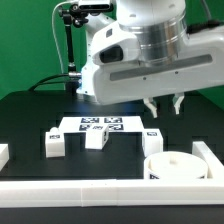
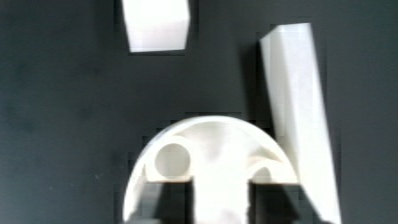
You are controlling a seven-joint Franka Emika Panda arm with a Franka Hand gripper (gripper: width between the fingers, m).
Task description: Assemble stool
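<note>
White plastic parts are scattered on the black table [image 1: 30, 112], the round seat [image 1: 180, 166] lying in the corner of the rail [image 1: 100, 191], with the legs [image 1: 97, 139] nearby. The gripper [image 1: 164, 106] is seen slightly open and empty above the seat. Leaving it there and going for a leg is judged the step in hand, and a move away from it towards the legs is called for.

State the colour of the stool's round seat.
The seat is white; the exterior view shows it best.

glossy white arm [image 1: 118, 52] shell, ribbed silver wrist collar [image 1: 160, 40], white gripper [image 1: 164, 106] with two short fingers [image 1: 151, 105]
</note>
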